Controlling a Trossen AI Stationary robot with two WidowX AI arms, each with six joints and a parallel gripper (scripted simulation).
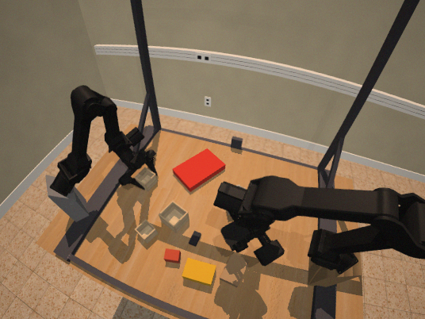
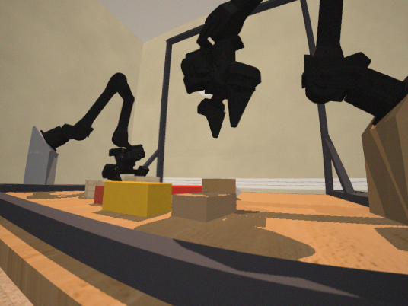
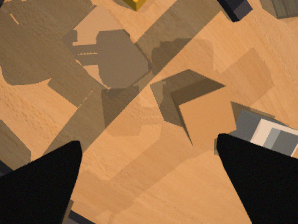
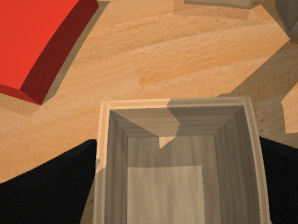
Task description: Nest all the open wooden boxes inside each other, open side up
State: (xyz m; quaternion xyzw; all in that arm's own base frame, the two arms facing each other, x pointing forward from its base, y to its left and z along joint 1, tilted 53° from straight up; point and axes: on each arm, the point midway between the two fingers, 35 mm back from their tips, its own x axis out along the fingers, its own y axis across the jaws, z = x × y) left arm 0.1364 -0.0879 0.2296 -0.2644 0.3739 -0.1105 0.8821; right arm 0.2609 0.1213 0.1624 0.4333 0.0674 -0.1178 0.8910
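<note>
Drab olive walls (image 1: 277, 36) (image 2: 76, 76), speckled floor tiles (image 1: 24, 262).
</note>
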